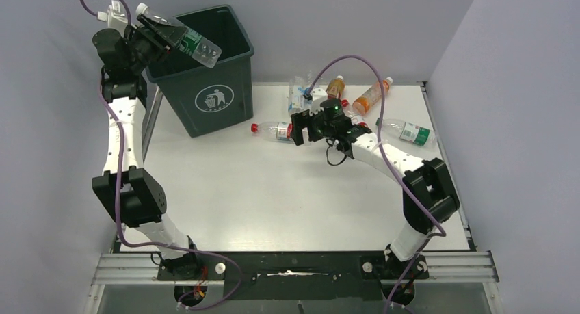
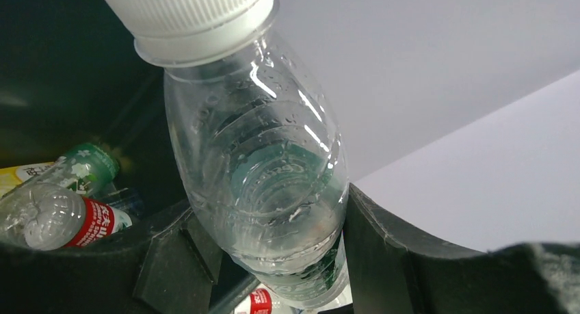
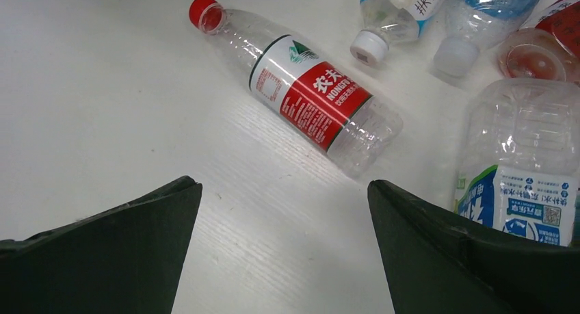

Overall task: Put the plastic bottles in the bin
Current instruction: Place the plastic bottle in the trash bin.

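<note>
Looking down from the top external view, the left gripper (image 1: pixel 164 35) is clamped on a clear bottle (image 1: pixel 195 46), held tilted over the open mouth of the bin (image 1: pixel 232 81), which stands at the worktop's far left corner. The right gripper (image 1: pixel 297 128) hangs low near mid-worktop, beside the red-capped bottle (image 1: pixel 273 130) lying on its side. An orange bottle (image 1: pixel 373 95) and a green-labelled bottle (image 1: pixel 410 133) lie towards the far right corner.

Left wrist view: both fingers (image 2: pixel 390 259) press the clear bottle's middle, white cap uppermost. Below it, inside the bin, lies a red-banded bottle (image 2: pixel 65 221) among others.

Right wrist view: the fingers (image 3: pixel 116 252) stand well apart with nothing between them. The red-capped bottle (image 3: pixel 308 98) lies flat just beyond them; a blue-labelled bottle (image 3: pixel 523 184) sits beside the right-hand finger.
</note>
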Controlling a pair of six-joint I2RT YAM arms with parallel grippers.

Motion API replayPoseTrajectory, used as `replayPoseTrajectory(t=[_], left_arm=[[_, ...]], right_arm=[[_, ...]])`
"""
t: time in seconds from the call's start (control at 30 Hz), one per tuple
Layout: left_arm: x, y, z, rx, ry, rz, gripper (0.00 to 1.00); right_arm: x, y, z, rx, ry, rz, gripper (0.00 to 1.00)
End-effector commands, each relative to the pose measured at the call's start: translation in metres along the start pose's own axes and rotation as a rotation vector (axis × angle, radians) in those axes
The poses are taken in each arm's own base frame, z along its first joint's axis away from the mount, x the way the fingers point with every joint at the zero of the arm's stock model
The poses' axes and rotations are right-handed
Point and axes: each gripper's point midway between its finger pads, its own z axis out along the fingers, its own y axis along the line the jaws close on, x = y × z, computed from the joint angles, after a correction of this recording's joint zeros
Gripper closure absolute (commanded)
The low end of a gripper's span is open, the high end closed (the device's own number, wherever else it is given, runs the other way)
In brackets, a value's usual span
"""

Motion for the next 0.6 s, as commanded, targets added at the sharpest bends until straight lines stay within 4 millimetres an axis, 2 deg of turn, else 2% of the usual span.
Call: replayPoseTrajectory(t=[0.0, 0.1, 0.27, 0.57], left_arm=[[-0.03, -0.025, 0.001, 0.1, -0.086, 0.056, 0.6], [-0.035, -0.015, 0.003, 0.091, -0.103, 0.057, 0.6], [-0.05, 0.009, 0.004, 0.058, -0.132, 0.054, 0.6], [-0.045, 0.048, 0.017, -0.036, -0.105, 0.086, 0.57]], right_arm=[[-0.048, -0.012, 0.014, -0.029, -0.134, -0.028, 0.02], [-0.052, -0.023, 0.026, -0.076, -0.158, 0.007, 0.02], [-0.053, -0.028, 0.046, -0.132, -0.181, 0.013, 0.01], [-0.032, -0.034, 0.079, -0.16, -0.12, -0.021, 0.01]])
